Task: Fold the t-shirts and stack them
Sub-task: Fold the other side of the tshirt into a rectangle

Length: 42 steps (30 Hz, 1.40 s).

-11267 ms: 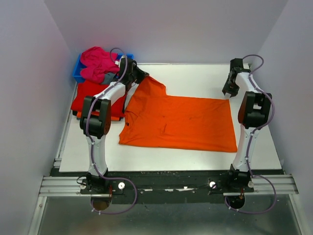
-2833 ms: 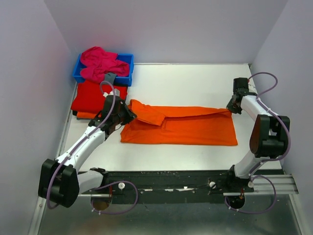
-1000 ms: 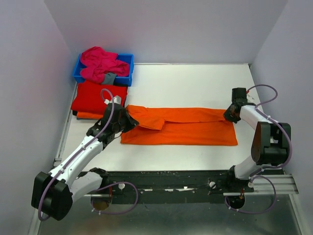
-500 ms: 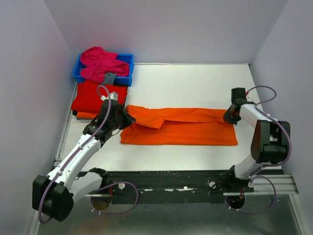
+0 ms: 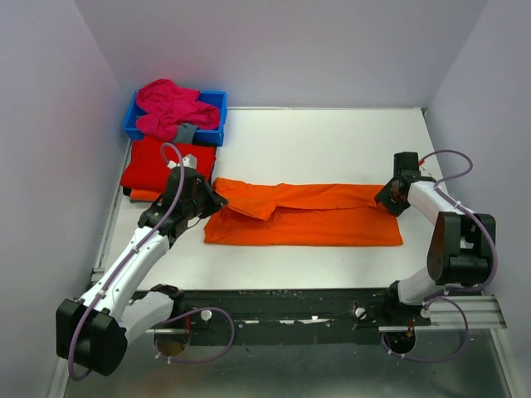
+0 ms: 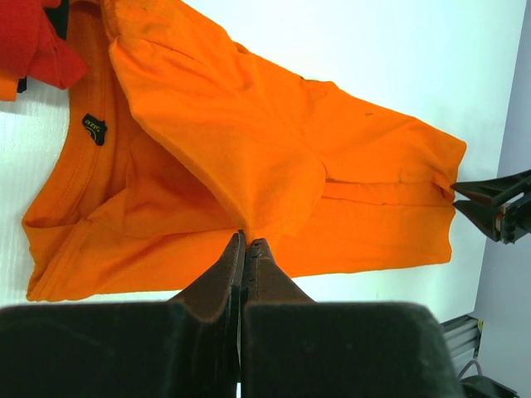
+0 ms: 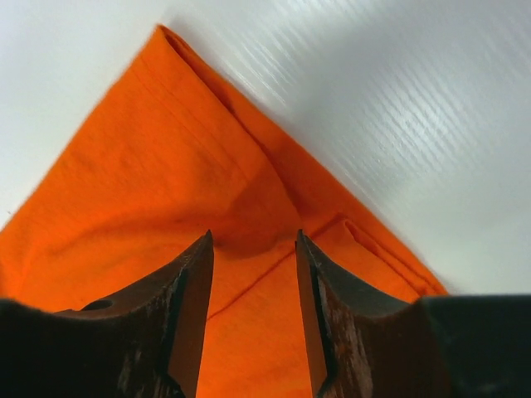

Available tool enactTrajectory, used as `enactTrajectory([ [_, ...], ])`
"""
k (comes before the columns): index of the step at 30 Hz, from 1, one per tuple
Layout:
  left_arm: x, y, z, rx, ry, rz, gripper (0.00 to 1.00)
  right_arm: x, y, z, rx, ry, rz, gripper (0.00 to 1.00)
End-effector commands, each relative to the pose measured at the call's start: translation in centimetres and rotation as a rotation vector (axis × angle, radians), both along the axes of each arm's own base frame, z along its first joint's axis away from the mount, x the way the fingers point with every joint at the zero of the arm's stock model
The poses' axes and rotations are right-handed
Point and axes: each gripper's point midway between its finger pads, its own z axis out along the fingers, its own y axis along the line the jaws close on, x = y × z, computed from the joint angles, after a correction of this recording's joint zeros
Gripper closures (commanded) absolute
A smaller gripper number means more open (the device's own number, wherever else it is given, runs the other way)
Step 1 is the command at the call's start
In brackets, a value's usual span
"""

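Top external view gives us the layout. The orange t-shirt [image 5: 315, 217] lies mid-table [image 5: 332, 141] as a long band, folded lengthwise, with one arm at each short end. We judge that they stand this way so both ends of the fold can be laid evenly.

The left gripper [image 5: 211, 199] is over the collar end. From its wrist camera the fingers are pressed tight together. Their tips line up with the point of the sleeve flap [image 6: 241, 157], and the whole shirt shows small beneath them, so we judge they pinch that point and hold it up off the table.

The right gripper [image 7: 251, 249] is at the far corner of the hem with its jaws parted. The orange cloth lies flat below them and is not grasped.

At the table's left edge the red t-shirt [image 5: 166, 162] is folded flat, which we take to be the stack this one should join. The magenta-pink t-shirt [image 5: 170, 108] is heaped unfolded in the blue bin [image 5: 217, 99] and appears to be waiting its turn.

The only writing is on a small dark neck label [image 6: 93, 128] inside the orange collar, and its pale lettering is too small for us to read.
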Motion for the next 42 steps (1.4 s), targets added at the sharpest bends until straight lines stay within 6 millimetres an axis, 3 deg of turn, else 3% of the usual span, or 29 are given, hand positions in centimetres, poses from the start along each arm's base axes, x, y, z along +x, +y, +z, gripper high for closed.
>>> enactTrajectory([
  [1, 0.1, -0.5, 0.5, -0.017, -0.013, -0.027, 1.00, -1.3, 0.8, -0.7, 0.060, 0.005, -0.056, 0.48],
  [21, 0.4, -0.6, 0.6, -0.022, -0.024, -0.030, 1.00, 0.0, -0.4, -0.5, 0.107, -0.061, -0.272, 0.55],
  [28, 0.6, -0.5, 0.7, -0.014, -0.029, -0.029, 1.00, 0.0, -1.2, 0.5, 0.083, -0.092, -0.290, 0.43],
  [32, 0.6, -0.7, 0.7, -0.019, -0.029, -0.031, 1.00, -0.4, -1.5, 0.6, 0.104, -0.121, -0.327, 0.43],
  [42, 0.6, -0.8, 0.6, -0.025, -0.028, -0.034, 1.00, -0.3, -0.1, -0.9, 0.256, -0.146, -0.405, 0.49],
])
